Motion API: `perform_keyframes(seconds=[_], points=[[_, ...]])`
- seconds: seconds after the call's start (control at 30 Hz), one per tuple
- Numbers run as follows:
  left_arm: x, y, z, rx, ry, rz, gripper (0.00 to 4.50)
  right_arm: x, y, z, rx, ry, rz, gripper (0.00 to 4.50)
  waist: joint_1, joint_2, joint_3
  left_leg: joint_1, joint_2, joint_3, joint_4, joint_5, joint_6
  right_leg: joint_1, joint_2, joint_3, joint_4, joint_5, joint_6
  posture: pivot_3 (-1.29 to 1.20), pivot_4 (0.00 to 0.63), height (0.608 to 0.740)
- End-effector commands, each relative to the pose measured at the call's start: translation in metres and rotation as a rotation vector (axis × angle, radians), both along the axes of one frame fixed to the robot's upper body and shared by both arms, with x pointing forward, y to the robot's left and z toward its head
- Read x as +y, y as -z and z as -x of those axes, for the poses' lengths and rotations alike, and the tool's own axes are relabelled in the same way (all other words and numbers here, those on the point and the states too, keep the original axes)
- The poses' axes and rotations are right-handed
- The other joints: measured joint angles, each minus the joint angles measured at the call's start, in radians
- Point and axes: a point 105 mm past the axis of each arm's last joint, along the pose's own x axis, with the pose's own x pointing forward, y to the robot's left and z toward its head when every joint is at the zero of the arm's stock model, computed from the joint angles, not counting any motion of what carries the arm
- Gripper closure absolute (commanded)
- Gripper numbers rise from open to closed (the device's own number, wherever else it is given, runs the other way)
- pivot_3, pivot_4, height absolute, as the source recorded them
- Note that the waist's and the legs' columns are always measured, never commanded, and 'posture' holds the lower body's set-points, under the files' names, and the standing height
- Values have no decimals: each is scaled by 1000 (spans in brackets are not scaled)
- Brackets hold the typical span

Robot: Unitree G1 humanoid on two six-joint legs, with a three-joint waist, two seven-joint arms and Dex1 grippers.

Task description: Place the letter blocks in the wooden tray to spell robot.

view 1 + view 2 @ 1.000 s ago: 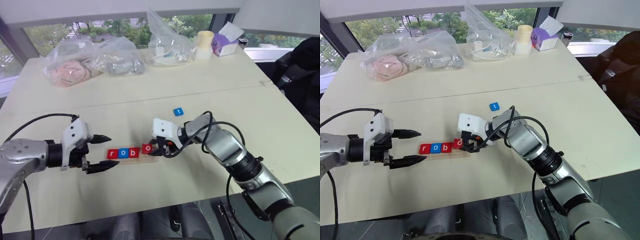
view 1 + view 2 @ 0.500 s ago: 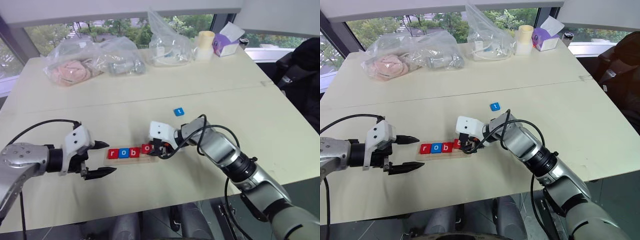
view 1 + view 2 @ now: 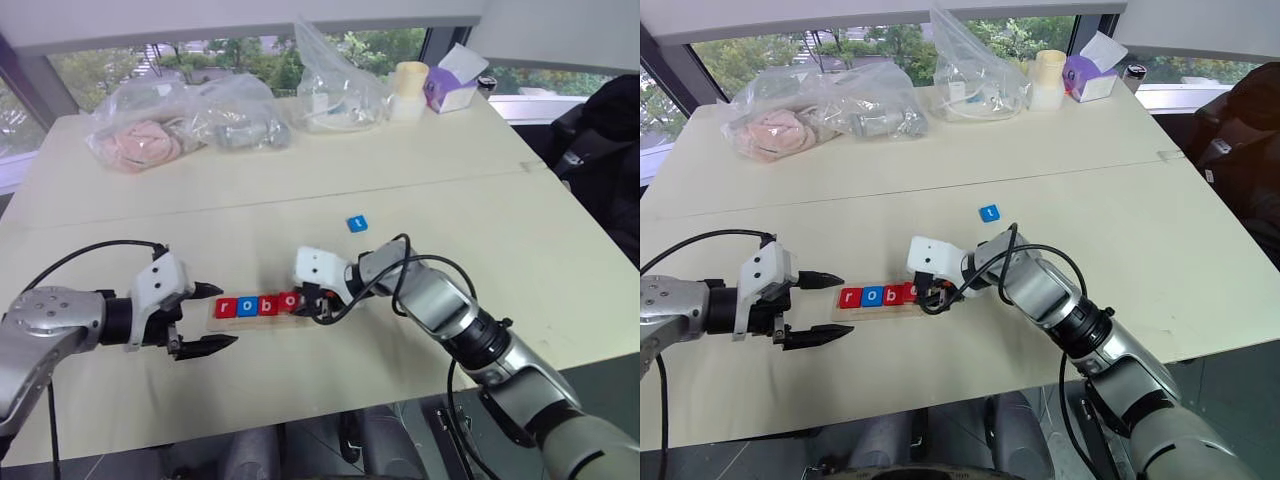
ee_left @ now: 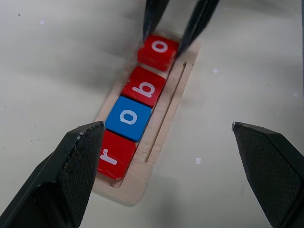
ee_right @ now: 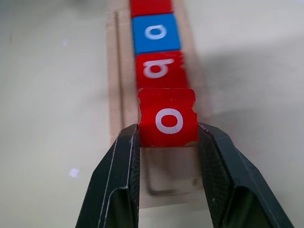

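A pale table seen from above holds the wooden tray, a long narrow holder lying left to right near the table's near edge. Three letter blocks sit in its slot: a red r at the left end, then a blue o, then a red b. The right gripper is clenched on a fourth block, a red o, pinched between its two black fingers just above the tray's slot, right beside the b. The left gripper hovers just left of the tray with its fingers spread wide, holding nothing. A blue t block lies alone on the table, farther away and to the right of the tray
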Motion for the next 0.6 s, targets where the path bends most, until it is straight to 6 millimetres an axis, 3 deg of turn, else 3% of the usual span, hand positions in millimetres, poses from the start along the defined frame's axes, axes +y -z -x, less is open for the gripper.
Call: perform_keyframes(seconds=[0.03,0.2,0.27,0.47,0.6], points=[[-1,-4,-3,-36,8,-7,0,9,-10,6,-32,-39,-34,3387,0,0,0,0,0,0,0,0,0,0,0,0,0,0,0,0,150,740],[-2,-4,-4,-39,7,0,0,11,-10,7,-53,-46,-36,864,0,0,0,0,0,0,0,0,0,0,0,0,0,0,0,0,150,740],[-2,-4,-5,-39,4,1,0,11,-15,3,-85,-39,-41,59,0,0,0,0,0,0,0,0,0,0,0,0,0,0,0,0,150,740],[-3,-3,-6,-41,0,7,0,12,-44,-2,-131,-35,-121,59,0,0,0,0,0,0,0,0,0,0,0,0,0,0,0,0,150,740],[-2,-3,-6,-40,-2,9,0,7,-45,4,-147,-63,-118,59,0,0,0,0,0,0,0,0,0,0,0,0,0,0,0,0,150,740]])
